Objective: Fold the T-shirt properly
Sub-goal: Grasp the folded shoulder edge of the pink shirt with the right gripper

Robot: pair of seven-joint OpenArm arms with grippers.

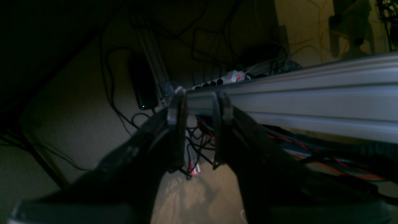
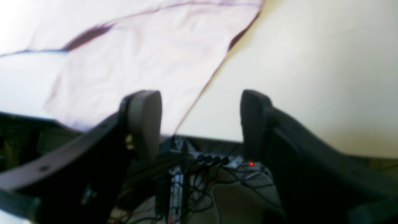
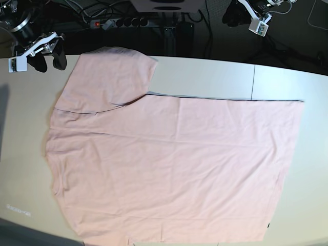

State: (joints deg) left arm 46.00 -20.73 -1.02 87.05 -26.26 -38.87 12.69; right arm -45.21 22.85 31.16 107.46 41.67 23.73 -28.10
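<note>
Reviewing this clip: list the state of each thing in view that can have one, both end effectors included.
T-shirt: spread on the table, not fully folded, a flap at the far edge on the base view's left
right end effector: open, holding nothing, beside that flap
left end effector: slightly open, holding nothing, off the table's far edge
power strip: red light lit

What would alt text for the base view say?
A pale pink T-shirt lies spread across a light table, one part extending toward the far edge; beside that part hovers the open right gripper, while the left gripper hangs beyond the table.
</note>
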